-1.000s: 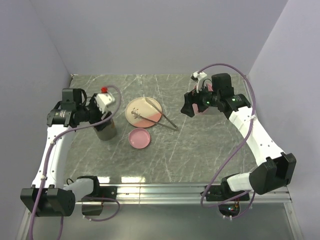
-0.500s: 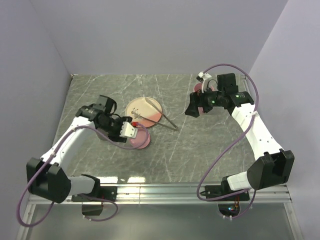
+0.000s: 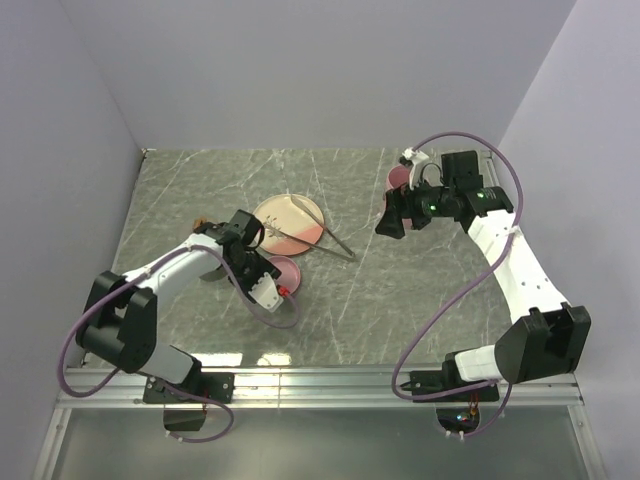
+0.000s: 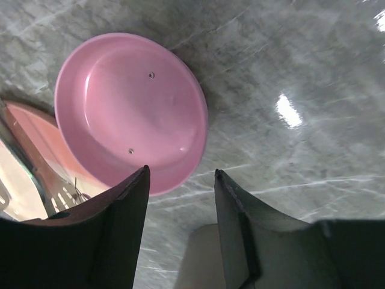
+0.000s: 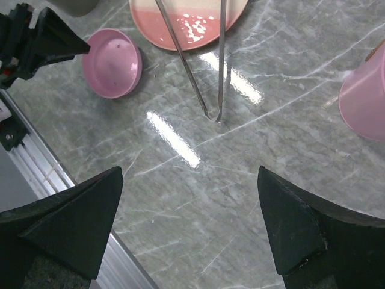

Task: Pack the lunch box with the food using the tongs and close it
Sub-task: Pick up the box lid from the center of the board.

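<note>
The tongs point(image 3: 318, 241) point(image 5: 203, 66) lie with their tips on the pink-and-cream plate point(image 3: 290, 212) point(image 5: 198, 21) and their joined end on the table. Any food on the plate is too small to make out. A round pink lid point(image 3: 285, 269) point(image 4: 129, 111) point(image 5: 114, 63) lies in front of the plate. My left gripper point(image 3: 275, 279) point(image 4: 180, 176) hangs low at the lid's left rim, open, with only table between its fingers. The metal lunch box point(image 3: 210, 268) stands mostly hidden behind my left arm. My right gripper point(image 3: 390, 215) point(image 5: 190, 174) hovers wide open right of the tongs, holding nothing.
A pink cup point(image 3: 398, 178) point(image 5: 364, 99) stands at the back right beside my right arm. The aluminium rail point(image 3: 330, 378) point(image 5: 54, 180) runs along the table's near edge. Purple walls close the sides and back.
My left arm has swung from beside the metal lunch box down to the pink lid, its jaws narrowing. My right arm has shifted slightly to the right.
</note>
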You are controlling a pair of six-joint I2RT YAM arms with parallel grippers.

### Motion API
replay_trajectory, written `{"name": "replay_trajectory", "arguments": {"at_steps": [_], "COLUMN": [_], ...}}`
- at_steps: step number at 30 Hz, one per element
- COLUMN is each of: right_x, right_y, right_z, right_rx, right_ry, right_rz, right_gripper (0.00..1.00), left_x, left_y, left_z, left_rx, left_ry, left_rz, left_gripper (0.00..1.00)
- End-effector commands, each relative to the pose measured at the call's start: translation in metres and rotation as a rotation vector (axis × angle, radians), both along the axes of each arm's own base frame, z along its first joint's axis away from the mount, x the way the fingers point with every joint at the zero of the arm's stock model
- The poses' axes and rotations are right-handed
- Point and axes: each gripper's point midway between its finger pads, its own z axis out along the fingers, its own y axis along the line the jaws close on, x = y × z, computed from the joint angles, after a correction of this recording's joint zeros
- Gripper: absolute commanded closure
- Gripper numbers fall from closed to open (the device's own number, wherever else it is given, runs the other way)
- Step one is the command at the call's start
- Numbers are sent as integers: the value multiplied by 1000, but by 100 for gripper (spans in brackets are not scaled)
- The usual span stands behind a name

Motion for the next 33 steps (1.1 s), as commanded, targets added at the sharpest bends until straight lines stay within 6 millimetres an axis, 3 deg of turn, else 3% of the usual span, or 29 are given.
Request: {"name": "replay_trajectory", "arguments": {"at_steps": [1, 15, 18, 19, 21, 24, 27, 29, 30, 33], "right_x": [-4, -4, -5, -5, -4, -1, 3, 10, 13, 29], "right_y": [-5, -17, -19, -20, -21, -21, -18, -20, -19, -23], "right_z": [8, 7, 9, 11, 12, 19, 28, 37, 45, 72], "right_rx": [9, 14, 15, 17, 22, 38, 69, 84, 103, 155], "right_ry": [-44, -45, -51, -60, -62, -75, -82, -112, -121, -199], "right_rz": [6, -21, -29, -33, -43, -52, -61, -84, -102, -148], "right_gripper": [0, 0, 0, 0, 0, 0, 0, 0, 0, 0], "left_x": [11, -7, -11, -11, -15, -27, -34, -34, -37, -42], "left_y": [-6, -2, -8, -12, -19, -37, -66, -91, -97, -122], "left_z": [-5, -43, -43, -40, -31, -6, 39, 83, 98, 160], "left_rx": [30, 145, 124, 104, 71, -15, -191, -345, -399, -593], "left_ry": [-63, 0, 3, -1, 16, 69, 129, 173, 249, 395], "left_rz": [-76, -120, -99, -92, -58, -17, 70, 118, 226, 327], "left_gripper": [48, 69, 78, 86, 91, 96, 100, 100, 100, 100]}}
